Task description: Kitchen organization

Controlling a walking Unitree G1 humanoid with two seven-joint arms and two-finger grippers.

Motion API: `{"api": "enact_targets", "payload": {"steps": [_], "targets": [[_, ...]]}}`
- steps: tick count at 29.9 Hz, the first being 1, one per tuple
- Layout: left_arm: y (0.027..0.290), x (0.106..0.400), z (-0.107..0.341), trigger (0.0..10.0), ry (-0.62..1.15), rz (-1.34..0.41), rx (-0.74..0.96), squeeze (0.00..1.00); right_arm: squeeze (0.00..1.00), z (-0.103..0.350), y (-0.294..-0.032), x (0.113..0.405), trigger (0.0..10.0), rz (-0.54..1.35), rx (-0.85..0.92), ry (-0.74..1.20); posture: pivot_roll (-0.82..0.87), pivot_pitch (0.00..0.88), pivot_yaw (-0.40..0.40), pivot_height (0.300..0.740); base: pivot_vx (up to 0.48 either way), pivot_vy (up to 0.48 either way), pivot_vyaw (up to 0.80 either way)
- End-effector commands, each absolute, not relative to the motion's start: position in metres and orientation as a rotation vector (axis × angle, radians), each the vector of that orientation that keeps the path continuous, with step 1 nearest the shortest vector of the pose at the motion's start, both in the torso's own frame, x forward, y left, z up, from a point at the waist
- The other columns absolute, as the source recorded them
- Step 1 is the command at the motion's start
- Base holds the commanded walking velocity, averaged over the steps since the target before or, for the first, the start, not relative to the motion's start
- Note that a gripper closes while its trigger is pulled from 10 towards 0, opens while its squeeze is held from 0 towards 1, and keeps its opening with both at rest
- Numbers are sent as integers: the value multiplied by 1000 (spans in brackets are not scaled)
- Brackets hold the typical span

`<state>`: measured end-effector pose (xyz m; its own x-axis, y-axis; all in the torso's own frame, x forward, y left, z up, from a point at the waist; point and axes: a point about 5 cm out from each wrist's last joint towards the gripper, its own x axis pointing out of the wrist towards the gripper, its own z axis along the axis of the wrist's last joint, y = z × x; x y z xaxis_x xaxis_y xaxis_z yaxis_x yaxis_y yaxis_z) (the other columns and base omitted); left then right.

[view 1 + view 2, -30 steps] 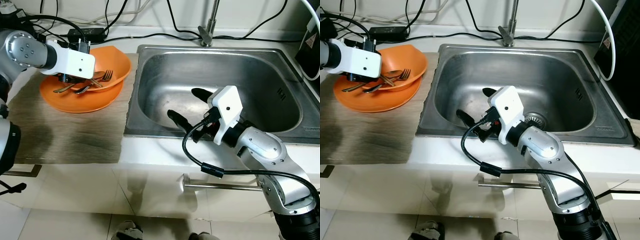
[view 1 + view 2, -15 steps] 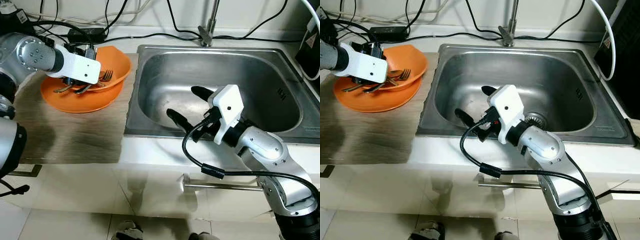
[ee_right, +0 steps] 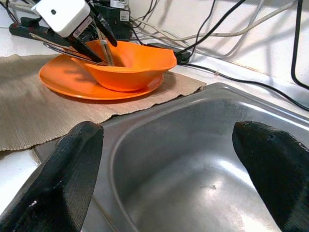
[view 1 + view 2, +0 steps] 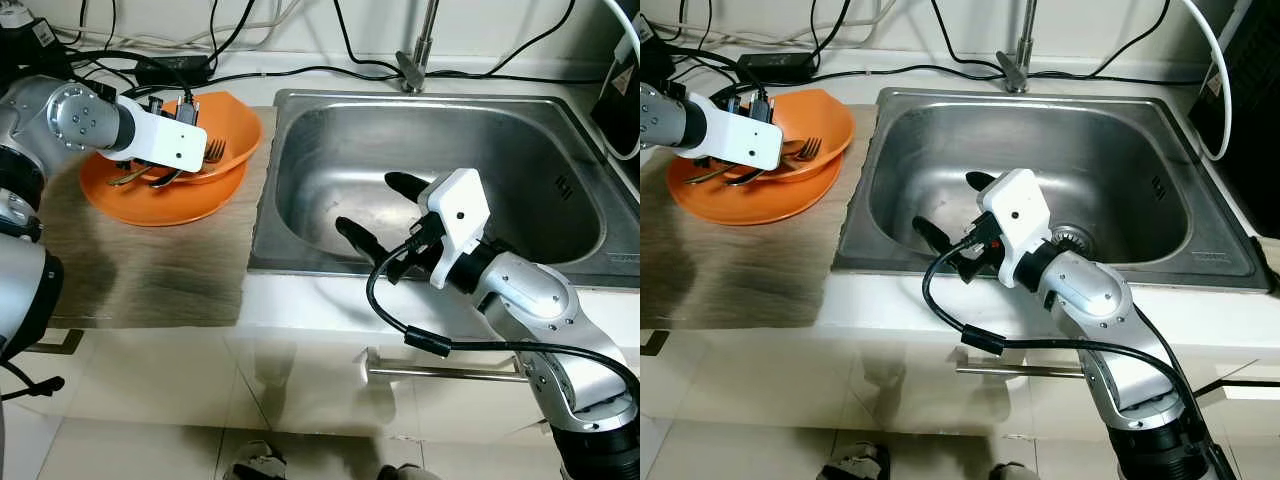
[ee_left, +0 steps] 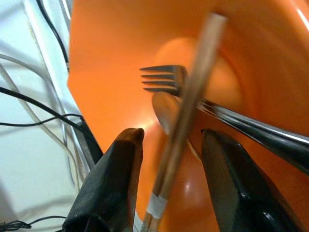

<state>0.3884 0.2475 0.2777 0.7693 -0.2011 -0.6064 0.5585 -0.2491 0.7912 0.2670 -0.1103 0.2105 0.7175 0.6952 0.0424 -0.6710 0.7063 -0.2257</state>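
An orange bowl (image 4: pixel 238 122) sits on an orange plate (image 4: pixel 150 205) on the counter left of the sink. A fork (image 5: pixel 164 79) and a spoon (image 5: pixel 163 107) lie in the bowl. My left gripper (image 5: pixel 173 131) hovers over the bowl, its fingers apart. A pair of wooden chopsticks (image 5: pixel 193 82) stands between them with a gap on each side. My right gripper (image 4: pixel 372 205) is open over the front part of the steel sink (image 4: pixel 520 130), with nothing between its fingers.
A woven mat (image 4: pixel 140 270) lies under the plate. The faucet (image 4: pixel 418 50) stands behind the sink. Black cables and a power adapter (image 4: pixel 170 68) run along the wall. A dark appliance (image 4: pixel 625 100) stands at the far right.
My left gripper has shifted a little to the right over the bowl and its wrist has turned. The right arm has hardly moved.
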Motion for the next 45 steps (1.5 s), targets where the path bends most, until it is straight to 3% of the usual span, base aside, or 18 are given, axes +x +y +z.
{"api": "enact_targets", "payload": {"steps": [1, 31, 39, 45], "targets": [[251, 388, 273, 0, 311, -730, 1686, 0, 0, 215, -114, 266, 10000, 754, -208, -143, 45, 103, 67, 740, 0, 0, 0], [251, 392, 272, 0, 259, -637, 1664, 0, 0, 217, -114, 268, 10000, 750, -211, -148, 44, 104, 70, 740, 0, 0, 0], [248, 394, 318, 0, 140, -533, 1575, 0, 0, 217, -116, 268, 10000, 746, -206, -149, 51, 103, 73, 740, 0, 0, 0], [246, 392, 325, 0, 151, -578, 1491, 0, 0, 217, -113, 269, 10000, 750, -198, -152, 60, 102, 76, 740, 0, 0, 0]]}}
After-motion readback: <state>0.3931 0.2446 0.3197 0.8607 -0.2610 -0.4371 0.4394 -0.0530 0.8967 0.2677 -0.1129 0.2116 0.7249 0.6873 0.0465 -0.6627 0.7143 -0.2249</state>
